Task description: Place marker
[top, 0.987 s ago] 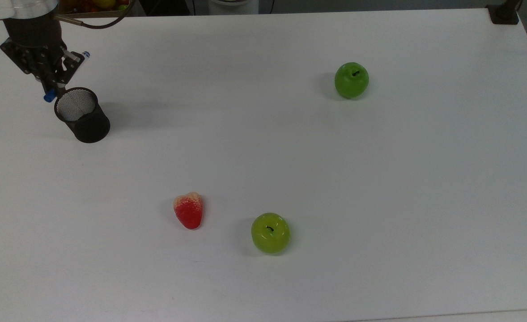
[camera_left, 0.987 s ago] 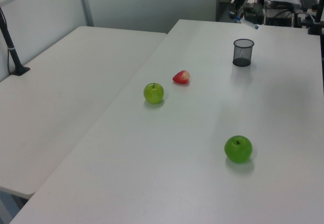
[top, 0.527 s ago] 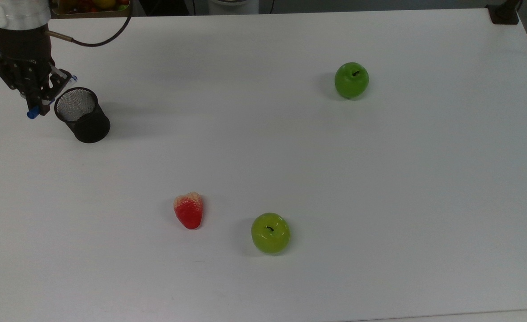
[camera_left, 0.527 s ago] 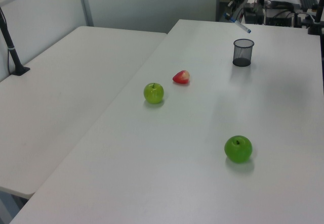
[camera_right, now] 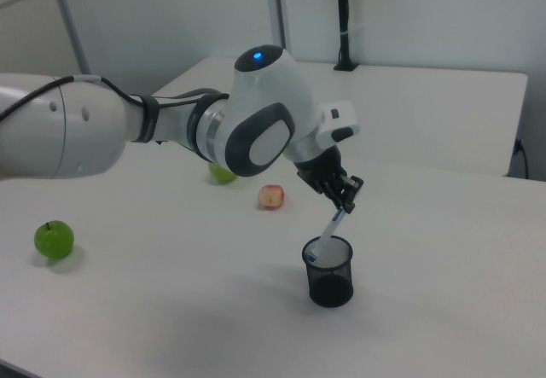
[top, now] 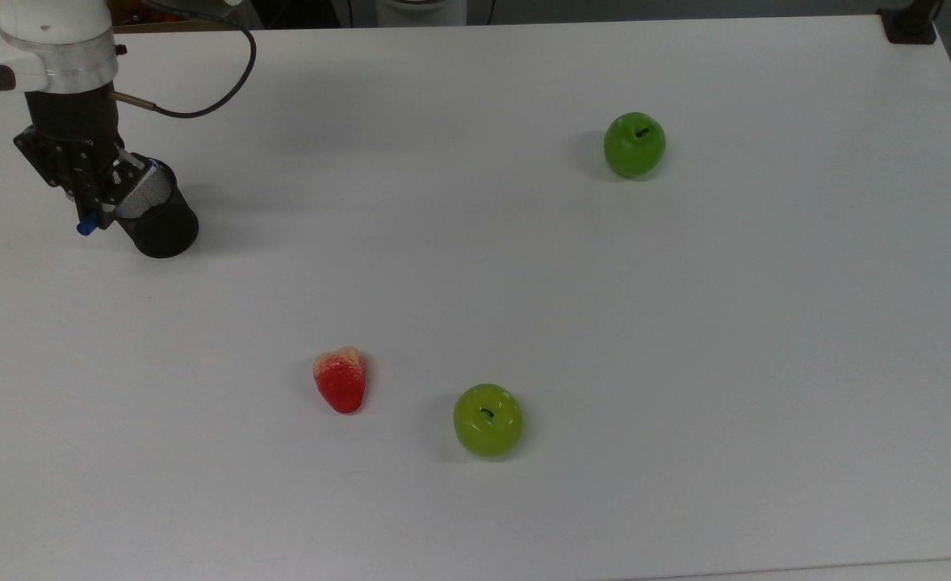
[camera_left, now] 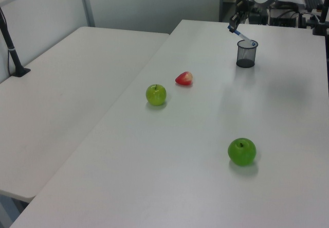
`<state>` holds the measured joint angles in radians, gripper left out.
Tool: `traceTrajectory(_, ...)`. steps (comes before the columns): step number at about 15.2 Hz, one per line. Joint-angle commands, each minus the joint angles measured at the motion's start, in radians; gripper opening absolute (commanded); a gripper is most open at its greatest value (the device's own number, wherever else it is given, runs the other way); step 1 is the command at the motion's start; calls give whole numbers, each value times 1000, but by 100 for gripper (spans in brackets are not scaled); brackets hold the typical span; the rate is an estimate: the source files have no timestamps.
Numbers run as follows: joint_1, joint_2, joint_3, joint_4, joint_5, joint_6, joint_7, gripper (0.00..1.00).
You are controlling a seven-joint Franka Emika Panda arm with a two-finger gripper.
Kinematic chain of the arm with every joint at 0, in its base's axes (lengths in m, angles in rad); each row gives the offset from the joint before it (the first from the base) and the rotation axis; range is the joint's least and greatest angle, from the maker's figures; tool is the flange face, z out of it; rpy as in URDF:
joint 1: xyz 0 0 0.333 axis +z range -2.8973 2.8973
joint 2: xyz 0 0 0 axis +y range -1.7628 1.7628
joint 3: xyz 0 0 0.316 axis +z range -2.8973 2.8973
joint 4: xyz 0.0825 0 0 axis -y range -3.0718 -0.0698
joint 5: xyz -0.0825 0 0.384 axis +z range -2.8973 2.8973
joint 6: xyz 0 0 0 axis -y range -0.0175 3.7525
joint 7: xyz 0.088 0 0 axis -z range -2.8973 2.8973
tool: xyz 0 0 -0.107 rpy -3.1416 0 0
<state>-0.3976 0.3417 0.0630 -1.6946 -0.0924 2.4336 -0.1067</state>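
marker (camera_right: 330, 227) (tilted) in end effector (camera_right: 344, 197), over cup (camera_right: 329, 272)

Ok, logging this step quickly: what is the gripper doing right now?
Gripper: shut on the marker, held tilted, its lower end at the mouth of the black mesh cup.

The white arm (camera_right: 128, 130) reaches in from the right view's left, its wrist bent downward. The black gripper (camera_right: 341, 192) at its end points down at a slant, fingers closed on a slim marker (camera_right: 331, 224) angling below them.
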Motion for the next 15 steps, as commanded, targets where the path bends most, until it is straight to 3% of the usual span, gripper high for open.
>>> traceTrajectory(1,-7,0,-3,-27,0,44,-13,12)
traceTrajectory(6,-7,2,-3,-28,0,44,-13,12)
traceTrajectory(8,-7,2,-3,-28,0,42,-13,16)
traceTrajectory(10,-9,2,-3,-28,0,41,-13,25)
traceTrajectory(13,-9,2,-3,-28,2,36,-11,53)
traceTrajectory(15,-7,2,-3,-28,2,33,-10,100)
